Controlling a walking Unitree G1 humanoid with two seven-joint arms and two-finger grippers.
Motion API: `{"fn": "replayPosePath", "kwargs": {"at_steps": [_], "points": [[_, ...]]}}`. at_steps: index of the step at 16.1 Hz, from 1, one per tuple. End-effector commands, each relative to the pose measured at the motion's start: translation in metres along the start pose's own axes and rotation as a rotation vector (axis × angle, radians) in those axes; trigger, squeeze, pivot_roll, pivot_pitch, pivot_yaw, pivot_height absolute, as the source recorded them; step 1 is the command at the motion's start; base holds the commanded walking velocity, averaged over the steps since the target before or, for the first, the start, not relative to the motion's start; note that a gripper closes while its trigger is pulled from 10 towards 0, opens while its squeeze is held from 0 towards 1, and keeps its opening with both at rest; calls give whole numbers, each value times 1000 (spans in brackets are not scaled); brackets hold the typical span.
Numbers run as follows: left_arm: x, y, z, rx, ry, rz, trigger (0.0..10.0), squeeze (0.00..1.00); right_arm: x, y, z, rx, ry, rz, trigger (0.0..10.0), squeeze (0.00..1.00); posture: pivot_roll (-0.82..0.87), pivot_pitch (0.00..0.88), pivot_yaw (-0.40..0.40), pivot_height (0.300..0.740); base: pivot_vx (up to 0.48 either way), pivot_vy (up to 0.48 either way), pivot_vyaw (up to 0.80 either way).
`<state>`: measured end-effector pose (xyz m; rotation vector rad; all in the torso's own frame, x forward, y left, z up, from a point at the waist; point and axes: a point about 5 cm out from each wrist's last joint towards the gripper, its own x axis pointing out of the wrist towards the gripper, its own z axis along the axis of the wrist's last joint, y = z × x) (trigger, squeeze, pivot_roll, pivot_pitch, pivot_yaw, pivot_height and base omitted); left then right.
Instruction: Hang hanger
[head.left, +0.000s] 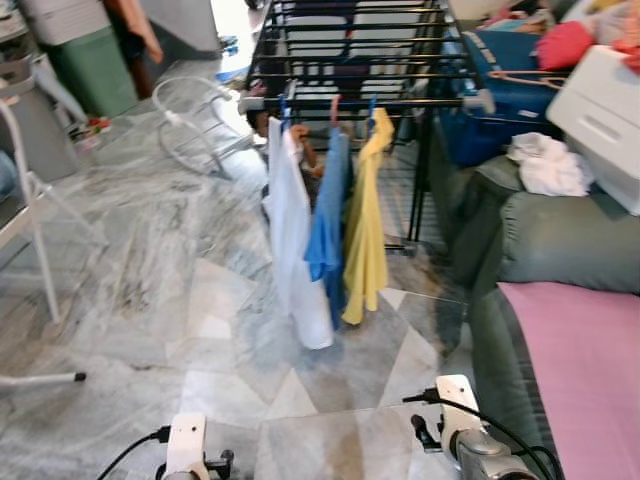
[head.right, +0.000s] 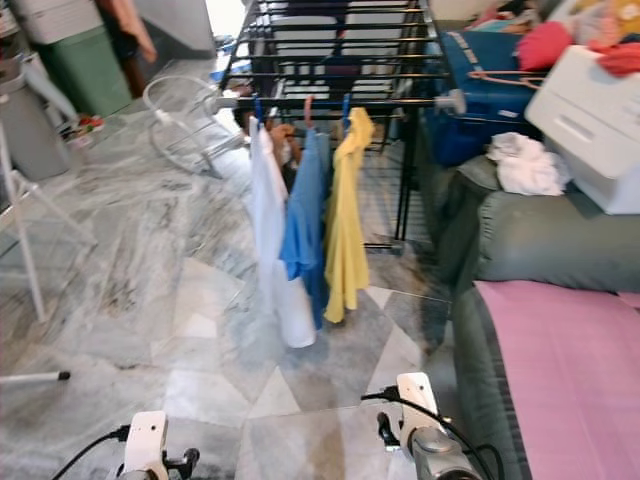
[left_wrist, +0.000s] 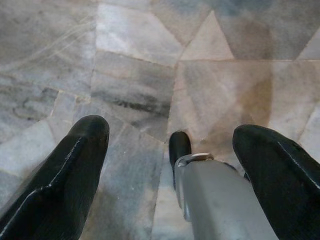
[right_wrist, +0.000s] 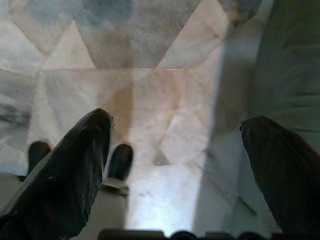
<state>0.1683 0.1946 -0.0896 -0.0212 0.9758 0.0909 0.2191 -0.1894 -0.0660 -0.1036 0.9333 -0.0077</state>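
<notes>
Three hangers already sit on the front rail (head.left: 400, 102) of the black rack (head.left: 350, 40), each carrying a garment: a white shirt (head.left: 293, 240), a blue shirt (head.left: 328, 215) and a yellow shirt (head.left: 366, 220). Their hooks show as small coloured loops over the rail, blue for the white shirt, reddish for the blue one and blue again for the yellow one. Each garment hangs with its long axis straight down; the hangers seem to lie across the rail, so the clothes face sideways and show edge-on. From this it looks as if the hanging itself is done, or another item has yet to be fetched; nothing is carried right now.

The left gripper (left_wrist: 170, 150) points down at the marble floor (head.left: 150, 290), fingers spread apart with nothing between them. The right gripper (right_wrist: 175, 155) is likewise spread wide and empty, over the floor beside the green sofa (head.left: 560, 240). Both arms hang low, well apart from the rack.

On the sofa lie a pink sheet (head.left: 580, 350), a white cloth (head.left: 545, 165) and a white box (head.left: 605, 115). More laundry is piled to the right of the rack, a possible source for the next piece. An orange-brown cloth hangs far off at the left
</notes>
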Motion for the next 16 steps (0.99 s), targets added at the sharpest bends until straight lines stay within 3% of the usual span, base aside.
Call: {"fn": "replayPosePath", "kwargs": {"at_steps": [1, 5, 8, 16], "points": [[0, 5, 2, -2, -9, 20, 10000, 0, 0, 2, 1, 46, -4, -1, 10000, 0, -96, 0, 14, 740, 0, 0, 0], [2, 3, 14, 7, -34, 8, 10000, 0, 0, -2, -4, 100, 2, -20, 10000, 0, -113, 0, 35, 740, 0, 0, 0], [4, -1, 22, -4, -41, -9, 10000, 0, 1, 5, 4, 179, -19, -3, 10000, 0, -123, 0, 50, 740, 0, 0, 0], [5, -2, 23, -18, -7, -2, 10000, 0, 0, -5, 2, 132, 5, -16, 10000, 0, -133, 0, 51, 740, 0, 0, 0]]}}
